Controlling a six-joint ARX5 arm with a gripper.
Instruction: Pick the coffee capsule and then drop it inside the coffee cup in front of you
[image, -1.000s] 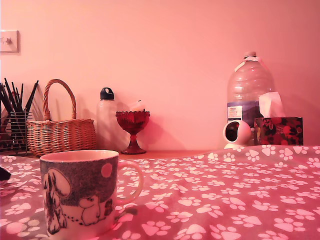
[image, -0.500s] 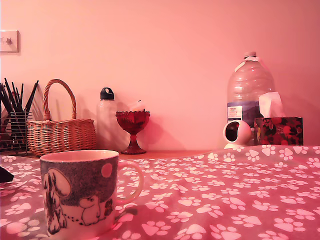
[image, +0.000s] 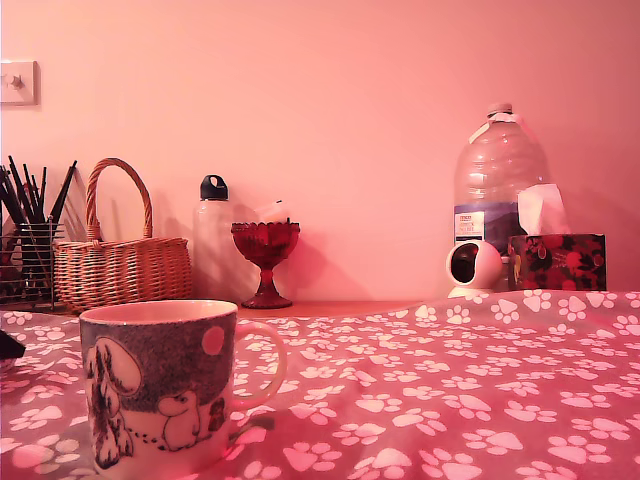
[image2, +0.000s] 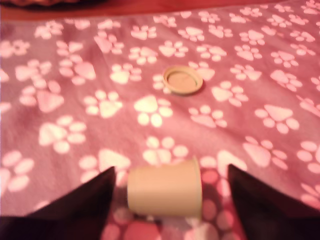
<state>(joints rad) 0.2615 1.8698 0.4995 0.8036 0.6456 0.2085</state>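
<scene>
A pale coffee capsule (image2: 165, 193) lies on its side on the paw-print cloth in the wrist view. My gripper (image2: 172, 172) is open, with one dark finger (image2: 85, 205) on each side of the capsule and a gap at both sides. A flat round lid (image2: 183, 80) sits farther off on the cloth. The coffee cup (image: 160, 385), pale with a dark speckled band and white cartoon creatures, stands at the exterior view's near left with its handle to the right. In that view only a dark tip (image: 6, 346) of the gripper shows at the left edge.
Along the back wall stand a wire pen holder (image: 25, 255), a wicker basket (image: 120, 265), a white bottle (image: 213, 240), a red glass goblet (image: 265, 260), a large water jug (image: 500, 190), a small white camera (image: 472, 268) and a tissue box (image: 556, 260).
The dark gripper tip at the exterior view's left edge has shifted slightly further left. Nothing else has moved.
</scene>
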